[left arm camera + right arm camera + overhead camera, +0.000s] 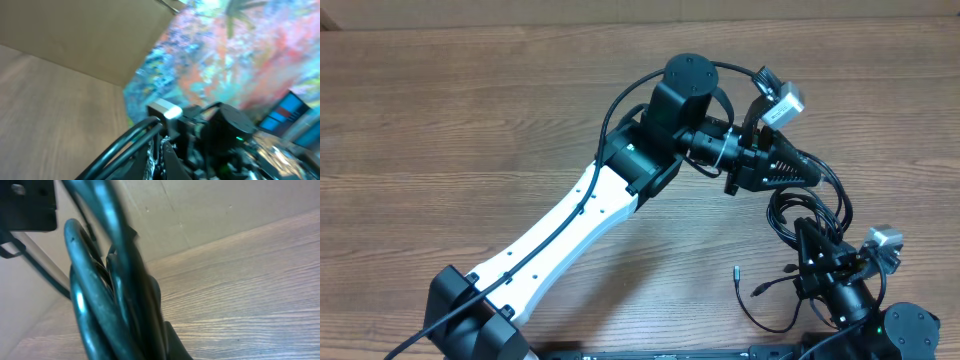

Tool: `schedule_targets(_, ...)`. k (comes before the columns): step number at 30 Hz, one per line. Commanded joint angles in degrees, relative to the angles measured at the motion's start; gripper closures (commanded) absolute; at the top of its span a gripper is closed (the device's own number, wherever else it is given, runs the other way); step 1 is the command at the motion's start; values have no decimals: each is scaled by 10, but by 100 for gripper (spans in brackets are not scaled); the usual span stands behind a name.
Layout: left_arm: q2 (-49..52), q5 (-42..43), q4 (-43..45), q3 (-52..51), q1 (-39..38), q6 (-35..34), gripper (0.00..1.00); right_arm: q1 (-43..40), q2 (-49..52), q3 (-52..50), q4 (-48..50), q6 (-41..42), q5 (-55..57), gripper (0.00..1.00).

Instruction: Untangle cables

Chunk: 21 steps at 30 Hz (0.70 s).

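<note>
From overhead, the left gripper (817, 176) reaches across the wooden table (470, 120) to the right side, jaws closed, with the cables (782, 210) looping off its tip. The black bundle hangs between it and the right gripper (807, 238) just below, also closed and buried in the cords. Only this view shows the loose ends: a plug tip (735, 270) lies free on the table, beside a slack loop. The right wrist camera shows the cables (95, 305) bunched tight against the lens, blurred, so the fingers cannot be made out. The left wrist camera shows the cords (125, 150) arcing up from below, with the right arm (225, 130) and its white camera block (165, 111) behind.
</note>
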Motion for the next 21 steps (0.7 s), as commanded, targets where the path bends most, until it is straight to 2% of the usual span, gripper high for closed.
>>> schedule_targets(1,-11,125,30,8,31,-28,96,-2,-1,0,-4,-1,28,96)
schedule_targets(4,-11,165,40,8,64,-27,96,-2,-1,0,-3,-19,7,96)
schedule_targets(9,-11,137,37,8,117,-14,96,-2,-1,0,25,-49,-78,96)
schedule_targets(13,-11,101,34,8,118,-1,96,-2,-1,0,57,-52,-137,96)
schedule_targets(21,-11,141,29,8,108,16,96,-2,-1,0,61,-26,-119,96)
